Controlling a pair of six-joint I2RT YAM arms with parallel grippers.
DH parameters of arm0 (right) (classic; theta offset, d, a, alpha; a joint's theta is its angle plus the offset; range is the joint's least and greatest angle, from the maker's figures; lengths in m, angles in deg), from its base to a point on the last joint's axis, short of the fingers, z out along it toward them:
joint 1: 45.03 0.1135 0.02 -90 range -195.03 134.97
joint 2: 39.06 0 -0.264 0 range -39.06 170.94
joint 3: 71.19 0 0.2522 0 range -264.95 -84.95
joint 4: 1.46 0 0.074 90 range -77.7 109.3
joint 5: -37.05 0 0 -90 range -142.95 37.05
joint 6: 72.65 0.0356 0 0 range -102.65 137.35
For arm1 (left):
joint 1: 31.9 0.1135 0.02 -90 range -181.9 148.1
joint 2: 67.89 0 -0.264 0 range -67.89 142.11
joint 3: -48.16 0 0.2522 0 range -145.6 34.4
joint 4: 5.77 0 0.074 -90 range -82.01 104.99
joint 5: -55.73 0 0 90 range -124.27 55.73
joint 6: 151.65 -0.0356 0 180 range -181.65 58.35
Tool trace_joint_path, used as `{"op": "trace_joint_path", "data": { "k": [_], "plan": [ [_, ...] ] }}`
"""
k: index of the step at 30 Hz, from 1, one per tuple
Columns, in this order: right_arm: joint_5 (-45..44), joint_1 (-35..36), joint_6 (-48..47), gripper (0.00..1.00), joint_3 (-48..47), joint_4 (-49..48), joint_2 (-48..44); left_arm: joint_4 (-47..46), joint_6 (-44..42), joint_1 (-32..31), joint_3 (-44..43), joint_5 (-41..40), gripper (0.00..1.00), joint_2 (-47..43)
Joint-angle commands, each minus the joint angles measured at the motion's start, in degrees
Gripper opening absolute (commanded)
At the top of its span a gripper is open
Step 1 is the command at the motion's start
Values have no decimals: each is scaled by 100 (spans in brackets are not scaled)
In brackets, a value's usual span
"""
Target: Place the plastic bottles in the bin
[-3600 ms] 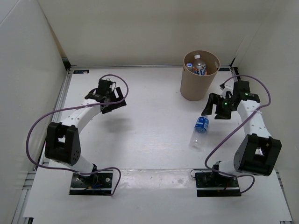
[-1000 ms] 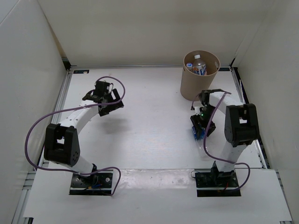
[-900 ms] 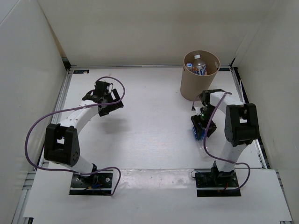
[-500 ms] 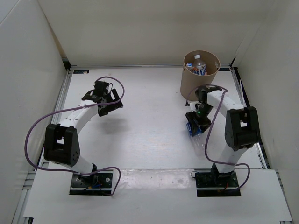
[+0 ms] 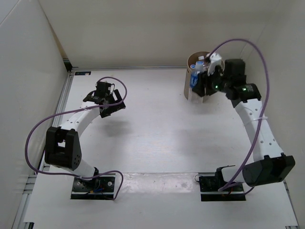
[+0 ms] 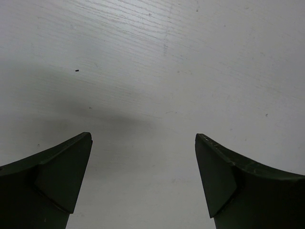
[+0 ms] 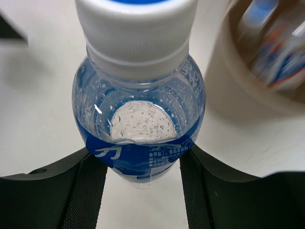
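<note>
The right hand (image 5: 199,82) is clenching the blue-label bottle (image 7: 138,114), which it was lifting off the surface a moment ago. It is now carrying the bottle just short of the bin (image 5: 187,93), so a drop is nearing. The left hand (image 6: 143,160) is hanging released.

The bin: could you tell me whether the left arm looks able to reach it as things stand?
Probably not easily. The left pincer hangs open across the table from the bin, and the right pincer, shut on the blue-label bottle, crowds the bin's side facing it.
</note>
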Motion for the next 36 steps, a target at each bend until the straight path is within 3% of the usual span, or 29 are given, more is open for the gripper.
{"op": "trace_joint_path", "data": {
  "k": [1, 5, 10, 14, 24, 25, 27, 28, 29, 30, 36],
  "plan": [
    [-22, -189, 161, 0, -744, -2134, 117, 14, -54, 34, -125, -22, 100, -42],
    [-348, -681, 765, 0, -2288, -2349, 1159, 5, -45, 34, -159, -13, 100, -7],
    [-594, -1157, 1111, 0, -4335, -1752, 2620, -4, -63, 43, -186, -5, 100, -16],
    [-937, -1394, 935, 0, -4727, -1645, 3395, 5, -63, 43, -168, -13, 100, -69],
    [-666, -1403, 741, 0, -4235, -1136, 3388, 4, -10, 52, 104, -128, 100, -341],
    [-526, -1412, 776, 6, -4235, -996, 3379, -13, -1, 52, 122, -136, 100, -333],
    [-410, -1421, 733, 28, -4244, -881, 3362, 4, -10, 52, 96, -119, 100, -341],
    [-393, -1395, 663, 51, -4253, -811, 3335, -4, -1, 60, 95, -119, 100, -306],
    [-410, -1368, 575, 61, -4296, -776, 3309, 13, -10, 52, 87, -119, 100, -289],
    [-427, -1359, 505, 90, -4288, -723, 3256, 13, -18, 52, 52, -110, 100, -271],
    [-681, -1376, 513, 90, -4745, -783, 3142, 92, -71, 52, -98, -57, 100, -122]
  ]
}}
